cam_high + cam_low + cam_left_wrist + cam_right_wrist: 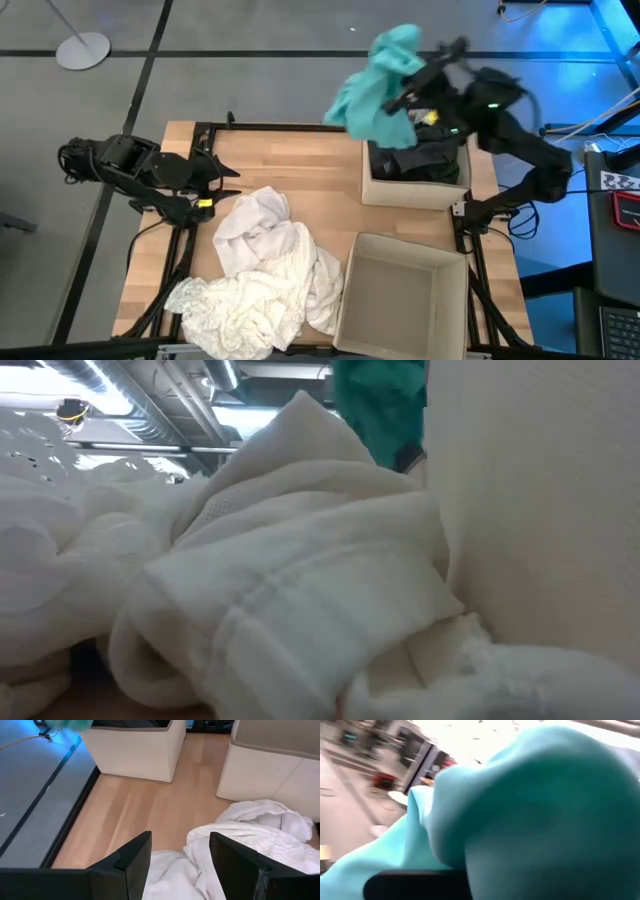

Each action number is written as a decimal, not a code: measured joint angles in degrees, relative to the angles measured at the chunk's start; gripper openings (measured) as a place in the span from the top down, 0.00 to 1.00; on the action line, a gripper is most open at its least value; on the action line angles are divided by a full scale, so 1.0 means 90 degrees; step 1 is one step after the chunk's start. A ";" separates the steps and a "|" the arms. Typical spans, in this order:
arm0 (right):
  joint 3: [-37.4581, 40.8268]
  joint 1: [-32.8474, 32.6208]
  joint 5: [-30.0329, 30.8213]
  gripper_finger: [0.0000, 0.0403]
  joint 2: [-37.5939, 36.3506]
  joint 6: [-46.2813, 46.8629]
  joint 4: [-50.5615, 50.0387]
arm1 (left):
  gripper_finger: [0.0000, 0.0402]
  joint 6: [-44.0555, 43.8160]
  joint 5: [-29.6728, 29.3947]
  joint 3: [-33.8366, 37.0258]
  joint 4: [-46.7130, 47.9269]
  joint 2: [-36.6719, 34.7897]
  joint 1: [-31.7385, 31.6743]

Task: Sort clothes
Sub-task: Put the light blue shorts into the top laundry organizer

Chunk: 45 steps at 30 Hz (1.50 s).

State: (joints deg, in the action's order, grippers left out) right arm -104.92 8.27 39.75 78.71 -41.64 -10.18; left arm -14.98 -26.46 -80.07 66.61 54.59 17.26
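Observation:
A teal garment (378,85) hangs bunched in the air above the far left corner of the far box (375,190), with my right gripper (400,100) shut on it. It fills the right wrist view (545,810) and shows at the top of the low view (385,405). A pile of white clothes (260,270) lies on the table's near left part. My left gripper (180,850) stands open above the pile's left edge, touching nothing. Dark clothes (420,160) lie inside the far box. My right gripper is shut on the teal garment, raised well above the table. The cloth (470,845) drapes over the fingers and hides the place of contact. The garment is lifted clear and hangs slack in folds below and beside the gripper.
A second, open cardboard box (352,300) stands at the near right, beside the white pile; its wall (540,510) fills the right of the low view. Bare wood (150,805) lies between the pile and the far box.

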 joint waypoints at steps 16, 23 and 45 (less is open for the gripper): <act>-0.0005 0.0715 0.1411 0.96 -0.0832 0.1537 -0.3122 | 0.52 -0.0054 -0.0087 0.0002 0.0002 0.0000 0.0000; 0.0440 0.2106 0.0430 0.96 -0.0869 0.3100 -0.4737 | 0.52 -0.0161 -0.0095 0.0002 0.0001 0.0000 0.0000; 0.4037 0.4846 -0.5009 0.96 -0.0954 0.4440 -0.5832 | 0.52 -0.0175 -0.0148 0.0005 0.0000 0.0345 0.0000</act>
State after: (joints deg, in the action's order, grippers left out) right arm -68.59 51.88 -5.33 70.12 -1.68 -62.67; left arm -16.56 -27.79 -80.03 66.61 57.69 17.26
